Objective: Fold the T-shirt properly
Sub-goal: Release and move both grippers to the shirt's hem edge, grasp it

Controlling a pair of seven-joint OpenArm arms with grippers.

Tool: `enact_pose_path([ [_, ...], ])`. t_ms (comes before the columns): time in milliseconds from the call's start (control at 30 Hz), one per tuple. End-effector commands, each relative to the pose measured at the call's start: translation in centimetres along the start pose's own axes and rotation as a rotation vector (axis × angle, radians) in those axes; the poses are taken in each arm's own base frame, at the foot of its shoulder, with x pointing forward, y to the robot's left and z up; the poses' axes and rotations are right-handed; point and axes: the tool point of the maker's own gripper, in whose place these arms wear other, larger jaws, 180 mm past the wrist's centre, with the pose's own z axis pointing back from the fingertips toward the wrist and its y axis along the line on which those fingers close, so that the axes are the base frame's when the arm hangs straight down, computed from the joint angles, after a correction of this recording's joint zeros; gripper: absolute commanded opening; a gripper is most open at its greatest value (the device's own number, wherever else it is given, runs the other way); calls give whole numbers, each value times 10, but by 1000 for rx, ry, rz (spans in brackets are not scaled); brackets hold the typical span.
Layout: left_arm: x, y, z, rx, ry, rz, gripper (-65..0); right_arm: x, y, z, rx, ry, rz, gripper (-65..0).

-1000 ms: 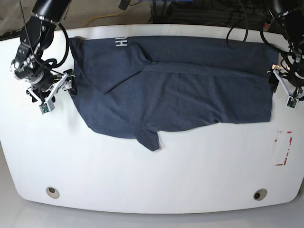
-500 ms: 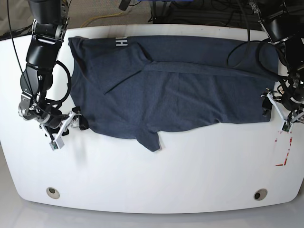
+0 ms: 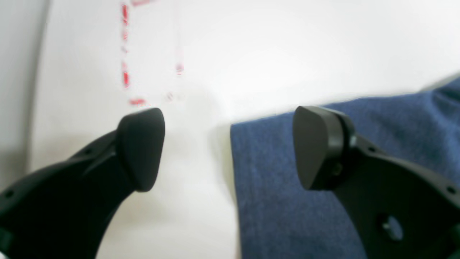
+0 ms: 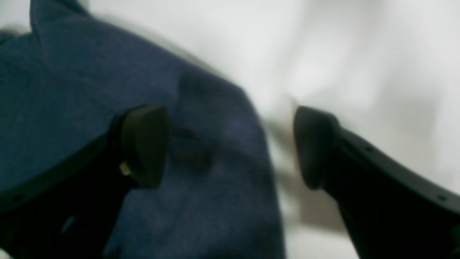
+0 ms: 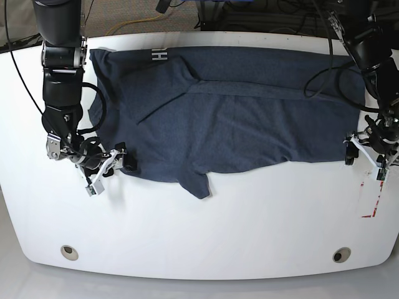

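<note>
Both hands, left hand [image 5: 365,158] and right hand [image 5: 112,168], are hovering wide open and empty astride the T-shirt [image 5: 230,112] near corners, needing level, simultaneous pinches.

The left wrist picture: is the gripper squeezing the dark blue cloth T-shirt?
No, the left gripper is open, one finger over the dark blue cloth T-shirt, the other over the white table.

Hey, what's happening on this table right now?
A two-armed robot is folding a T-shirt spread on a white table. The left gripper and right gripper are both open, each straddling a near corner of the shirt's edge. Nothing is gripped yet.
</note>
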Motion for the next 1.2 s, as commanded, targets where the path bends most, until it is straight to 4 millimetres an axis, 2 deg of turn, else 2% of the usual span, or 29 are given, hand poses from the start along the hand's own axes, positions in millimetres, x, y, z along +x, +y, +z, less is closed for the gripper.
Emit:
enact_pose_path([
  [0,17,13,3,23,-49,-1,-132,25,5,1,14,-57,16,-143],
  [67,17,13,0,20,-46,9,-132,24,7,-1,19,-57,14,-168],
  [133,17,15,-3,21,-44,26,-132,21,7,-1,21,-55,11,-231],
  [200,11,18,-7,29,-27,60,-131,19,8,-2,23,-50,10,-333],
  [367,1,22,-15,32,3,110,-126,17,15,-7,36,-48,7,-526],
  [433,-2,20,-21,20,15,130,-126,17,17,-8,39,-48,6,-588],
  [533,-6,18,-29,3,34,164,-126,16,17,-8,41,-47,5,-645],
  [633,-10,16,-37,-13,52,192,-126,14,17,-8,41,-45,4,-650],
  [833,-21,-6,-51,-73,115,166,-125,13,17,-8,41,-43,3,-650],
  [1033,-26,-13,-54,-87,137,153,-135,13,18,-8,41,-43,4,-650],
  [1167,-27,-15,-55,-89,138,155,-218,13,17,-8,40,-43,4,-650],
])
